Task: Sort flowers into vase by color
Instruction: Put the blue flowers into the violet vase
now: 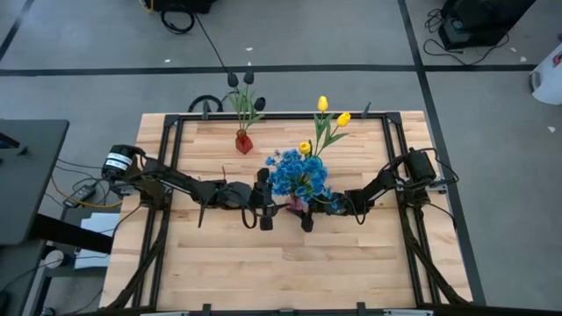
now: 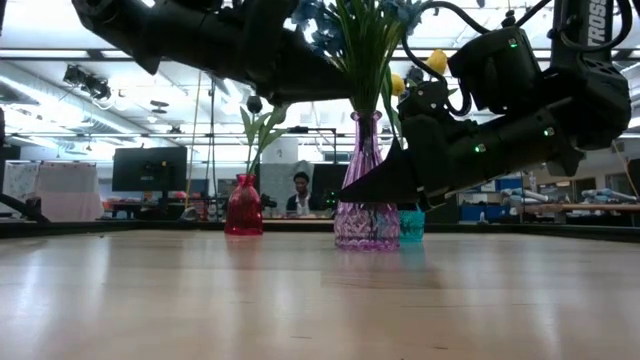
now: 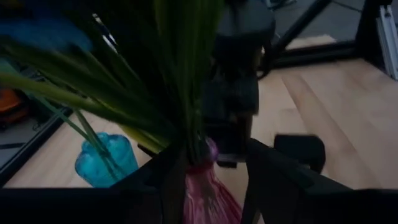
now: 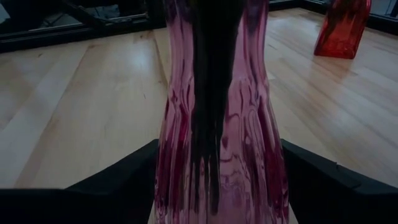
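Observation:
A pink glass vase stands upright on its base in the middle of the table. It holds blue flowers on green stems. My right gripper is open around the vase's body. My left gripper is open, higher up, with one finger on each side of the stems just above the vase's mouth. Dark tulips stand in a red vase at the far left. Yellow tulips rise behind the blue bunch, and a teal vase stands close behind the pink one. My right gripper has the pink vase's body between its two fingers, one on each side wall. The fingers come nearly level from the table's right side. The vase stays upright with its base on the table. My left gripper: whether a finger touches the stems I cannot tell.
The teal vase stands right behind the pink one, close to my right gripper. The red vase stands apart at the far left. Bare wood lies along the table's near half. A dark frame runs round the table.

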`<state>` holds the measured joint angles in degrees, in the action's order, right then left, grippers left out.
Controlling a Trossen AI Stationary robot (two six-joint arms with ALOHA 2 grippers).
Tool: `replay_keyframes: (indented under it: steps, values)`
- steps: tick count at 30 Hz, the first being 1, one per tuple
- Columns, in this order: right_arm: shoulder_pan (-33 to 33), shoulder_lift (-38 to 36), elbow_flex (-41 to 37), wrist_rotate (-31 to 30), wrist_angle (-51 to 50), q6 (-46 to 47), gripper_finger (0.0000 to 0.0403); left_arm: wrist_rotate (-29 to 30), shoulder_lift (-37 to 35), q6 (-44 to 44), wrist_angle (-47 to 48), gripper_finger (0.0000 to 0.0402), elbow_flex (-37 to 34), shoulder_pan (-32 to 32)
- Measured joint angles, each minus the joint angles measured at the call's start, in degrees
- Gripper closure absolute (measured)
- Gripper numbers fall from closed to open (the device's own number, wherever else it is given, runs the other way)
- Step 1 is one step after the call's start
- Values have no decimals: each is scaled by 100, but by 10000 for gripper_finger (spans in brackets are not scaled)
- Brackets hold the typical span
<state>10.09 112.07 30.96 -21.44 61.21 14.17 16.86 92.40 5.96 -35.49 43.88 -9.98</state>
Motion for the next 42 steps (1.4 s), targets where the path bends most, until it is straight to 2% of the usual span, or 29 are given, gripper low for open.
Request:
replay_keyframes:
  steps: [7, 14, 23, 34, 42]
  values:
    - [0, 0, 0, 5, 2, -2, 99, 385, -4, -16, -248, 230, 5, 5]
    - [-4, 0, 1, 7, 2, -7, 99, 346, 37, 6, -708, 234, 15, 24]
    - [-11, 0, 2, 12, 6, -22, 99, 346, 42, 106, -842, 304, 29, 26]
    - [-15, 1, 0, -2, 39, 67, 99, 302, 474, 276, -928, 386, 381, 24]
    - [-15, 2, 2, 8, 39, 66, 99, 295, 462, 236, -857, 392, 364, 24]
